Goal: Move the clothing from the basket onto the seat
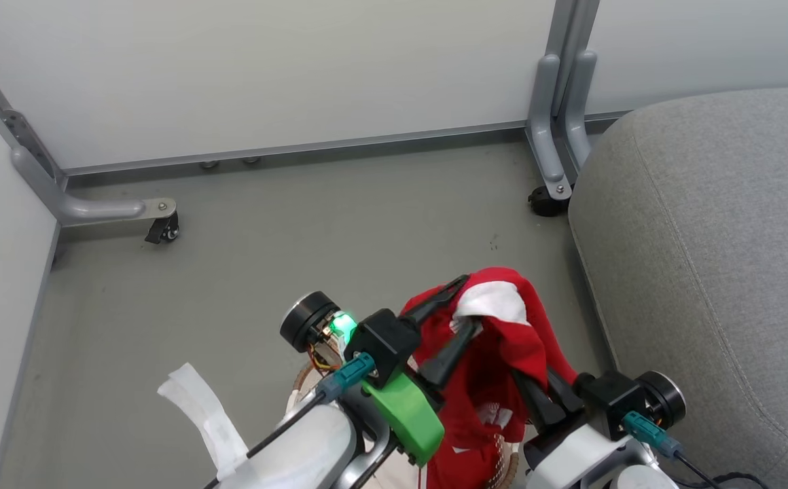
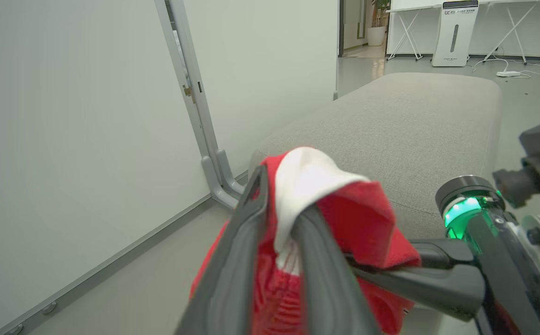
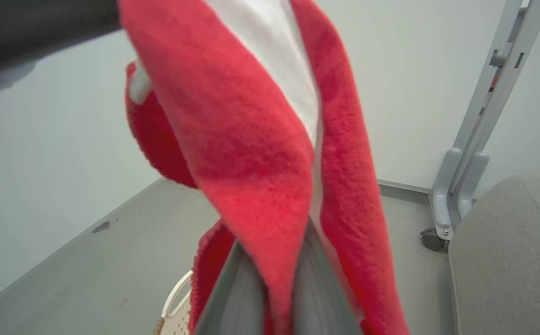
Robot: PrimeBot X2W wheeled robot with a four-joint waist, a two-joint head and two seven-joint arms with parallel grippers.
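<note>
A red garment (image 1: 503, 353) with a white panel hangs in the air between my two grippers, close to the left edge of the grey seat (image 1: 706, 258). My left gripper (image 1: 472, 302) is partly open around its top fold, and in the left wrist view the white panel (image 2: 307, 181) is between the fingers (image 2: 246, 242). My right gripper (image 1: 533, 384) is shut on the cloth lower down, its fingertips buried in the fabric (image 3: 260, 153). The basket (image 3: 177, 302) peeks out below the hanging cloth, and its brown rim (image 1: 301, 380) shows under my left arm. I cannot tell whether one or two garments are held.
White partition panels on grey frames with castor feet (image 1: 163, 231) (image 1: 547, 200) close off the back and left of the grey floor. The seat (image 2: 391, 121) stretches away to the right. A white standing appliance (image 2: 454, 32) and folding tables stand far beyond it.
</note>
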